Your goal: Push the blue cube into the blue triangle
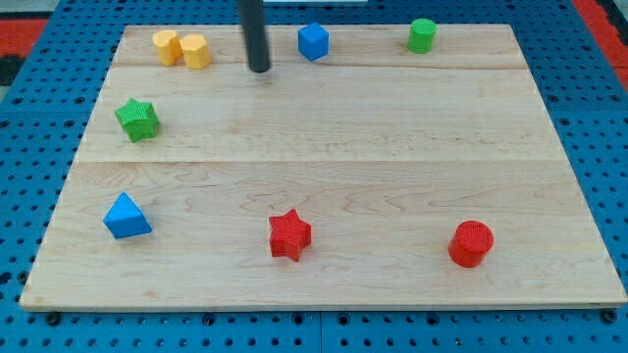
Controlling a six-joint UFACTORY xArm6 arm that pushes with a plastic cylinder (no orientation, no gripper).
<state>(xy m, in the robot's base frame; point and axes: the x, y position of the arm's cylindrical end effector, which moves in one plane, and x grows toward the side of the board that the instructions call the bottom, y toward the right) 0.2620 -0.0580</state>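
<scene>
The blue cube (313,41) sits near the view's top, a little right of centre. The blue triangle (127,217) lies at the view's lower left. My tip (259,70) rests on the board to the left of the blue cube, a short gap apart from it, and to the right of the yellow blocks. The rod rises out of the view's top.
Two yellow blocks (183,48) sit touching at the top left. A green star (137,119) lies at the left. A green cylinder (422,35) stands at the top right. A red star (289,234) and a red cylinder (471,243) lie near the bottom. The wooden board (392,147) rests on a blue pegboard.
</scene>
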